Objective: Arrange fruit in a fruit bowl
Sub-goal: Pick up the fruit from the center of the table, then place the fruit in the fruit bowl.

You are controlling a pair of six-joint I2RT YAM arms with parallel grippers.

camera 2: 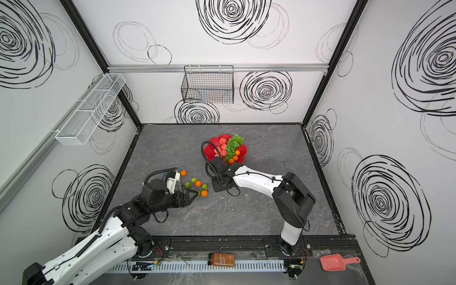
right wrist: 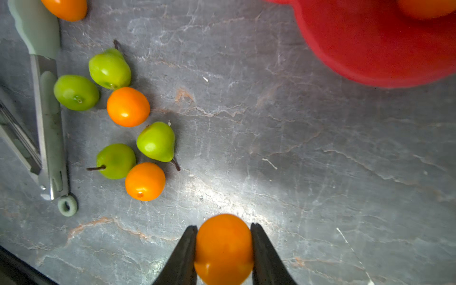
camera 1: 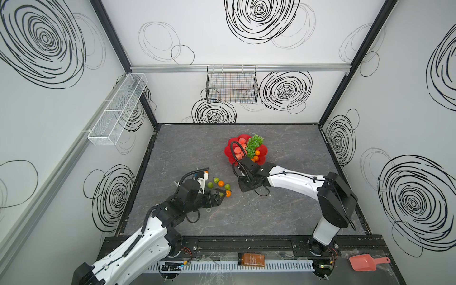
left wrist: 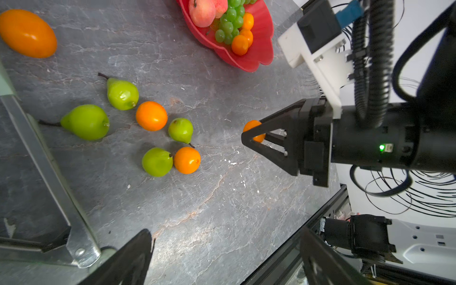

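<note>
Right wrist view: the right gripper grips a tangerine, one finger on each side. The left gripper has its jaws spread wide with nothing between them, near the loose fruit, green pears and tangerines lying left of the table's centre. Toward the table's far edge, the fruit bowl holds peaches, a grape bunch and three more tangerines. An amber bottle lies beyond the front edge; its label is too small to read. A black wire basket hangs on the back wall; its contents cannot be told.
</note>
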